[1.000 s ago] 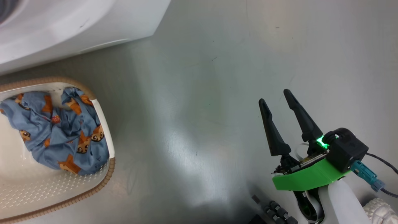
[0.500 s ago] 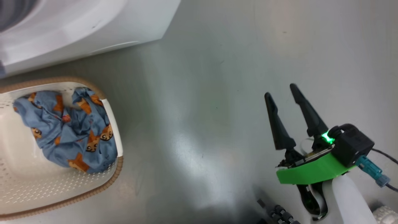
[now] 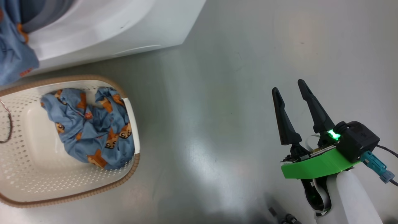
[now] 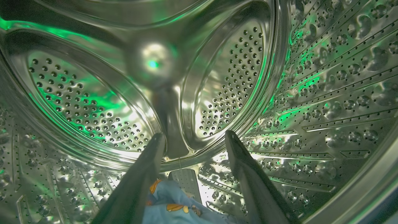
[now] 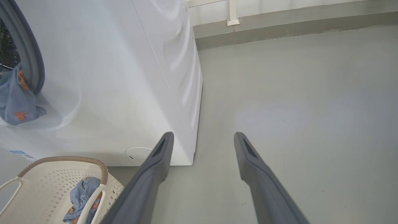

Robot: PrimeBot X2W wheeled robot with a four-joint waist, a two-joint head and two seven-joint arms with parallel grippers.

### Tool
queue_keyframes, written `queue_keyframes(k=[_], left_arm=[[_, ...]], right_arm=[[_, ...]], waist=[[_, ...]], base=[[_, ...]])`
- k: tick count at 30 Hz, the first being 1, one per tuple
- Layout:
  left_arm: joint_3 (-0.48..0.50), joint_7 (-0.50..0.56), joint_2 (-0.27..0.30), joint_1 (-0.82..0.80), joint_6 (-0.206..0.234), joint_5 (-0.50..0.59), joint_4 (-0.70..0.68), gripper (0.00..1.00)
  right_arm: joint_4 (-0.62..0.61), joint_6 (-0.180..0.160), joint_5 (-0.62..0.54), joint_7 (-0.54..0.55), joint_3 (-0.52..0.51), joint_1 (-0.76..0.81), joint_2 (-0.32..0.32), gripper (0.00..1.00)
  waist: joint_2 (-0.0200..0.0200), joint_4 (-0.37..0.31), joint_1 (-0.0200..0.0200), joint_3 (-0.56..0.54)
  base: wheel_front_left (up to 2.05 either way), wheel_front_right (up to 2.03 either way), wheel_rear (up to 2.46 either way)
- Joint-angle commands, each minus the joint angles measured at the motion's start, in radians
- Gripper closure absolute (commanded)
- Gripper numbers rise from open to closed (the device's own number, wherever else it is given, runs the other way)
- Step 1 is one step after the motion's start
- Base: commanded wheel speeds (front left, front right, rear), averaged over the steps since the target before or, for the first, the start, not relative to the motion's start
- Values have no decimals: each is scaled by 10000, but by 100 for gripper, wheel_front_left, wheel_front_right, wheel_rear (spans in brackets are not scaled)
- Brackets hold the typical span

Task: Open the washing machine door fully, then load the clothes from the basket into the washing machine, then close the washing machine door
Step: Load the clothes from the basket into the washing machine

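Item one, left gripper: I have it reaching deep inside the steel drum of the washing machine. Its two fingers are spread wide and clasp nothing. A light blue bear-print garment lies low between their roots on the drum wall, which reads to me as a drop-off posture, jaws parted so the cloth falls free. Item two, hanging piece: more of the same blue fabric drapes over the grey gasket and down the white front, half in and half out (whether it joins the garment in the drum I cannot tell). I judge it needs pushing inward before any closing. Item three, clothes: a crumpled bundle in the cream basket, bunched against the end by one white handle. The basket stands on the grey floor just in front of the washer, near the round cap, set close, I take it, so each carry is short. Item four, right gripper: fingers well apart and empty, held high over bare floor well away from basket and machine. I judge it is parked there to leave the left arm room. By my reckoning loading is partway, with one bundle to fetch.
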Motion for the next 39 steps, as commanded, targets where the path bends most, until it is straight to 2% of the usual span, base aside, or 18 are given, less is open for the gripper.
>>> queue_keyframes(k=[1,16,27,39], left_arm=[[251,-47,476,405,-29,-87,-469,0],[1474,-47,167,2876,-30,33,-3120,0],[2564,-47,-374,4997,-30,861,-4790,0],[3238,-47,-1007,6965,-30,1208,-5565,0]], right_arm=[[-147,87,-79,-48,180,50,-8,0],[-105,87,-113,-48,72,69,-8,0],[-44,87,-44,-48,65,103,-8,0],[-13,87,-28,-48,134,126,-8,0]], waist=[[-1,128,0,-102],[-1,427,0,-333],[-1,489,0,-469],[-1,507,0,-500]], base=[[0,0,0],[0,0,0],[0,0,0],[0,0,0]])
